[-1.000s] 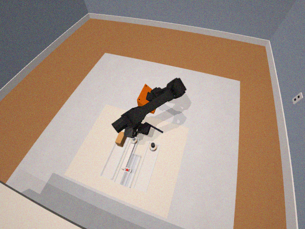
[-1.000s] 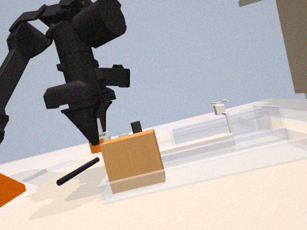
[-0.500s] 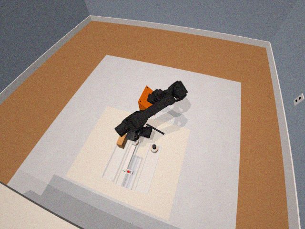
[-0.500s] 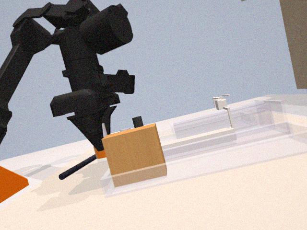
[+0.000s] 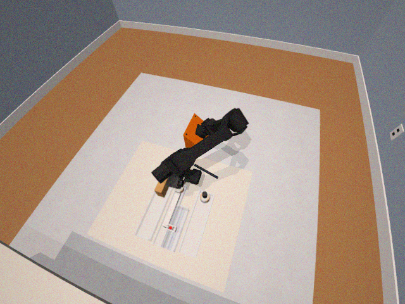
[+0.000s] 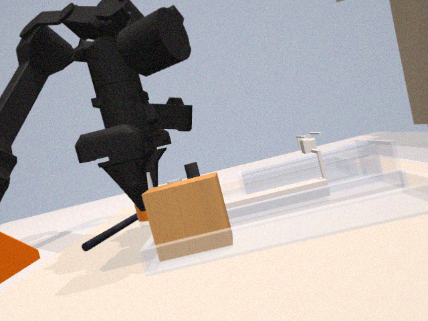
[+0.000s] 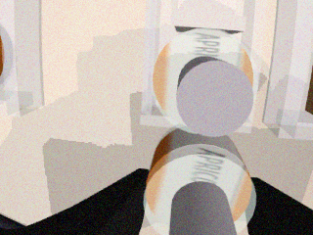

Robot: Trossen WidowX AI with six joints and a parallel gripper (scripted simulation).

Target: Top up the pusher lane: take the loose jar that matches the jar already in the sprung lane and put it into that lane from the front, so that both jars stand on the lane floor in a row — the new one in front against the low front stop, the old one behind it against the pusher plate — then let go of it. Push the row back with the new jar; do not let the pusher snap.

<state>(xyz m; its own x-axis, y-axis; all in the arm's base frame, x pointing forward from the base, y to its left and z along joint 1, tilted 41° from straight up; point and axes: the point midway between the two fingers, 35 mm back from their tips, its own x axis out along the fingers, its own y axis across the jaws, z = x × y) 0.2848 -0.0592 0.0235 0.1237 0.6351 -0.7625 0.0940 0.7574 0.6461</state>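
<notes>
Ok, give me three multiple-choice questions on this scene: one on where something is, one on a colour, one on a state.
1. Where is the held jar?
A. On the wooden block
B. In line with the lane jar, in front of it
C. Behind the pusher plate

2. What colour is the held jar's lid?
A. Grey
B. Red
C. Green

3. How is the gripper?
A. Open above the jar
B. Shut on nothing
C. Shut on the jar

Answers:
1 B: the wrist view shows the held jar straight before the lane jar.
2 A: its lid is plain grey.
3 C: the gripper sits closed around the jar.
</notes>
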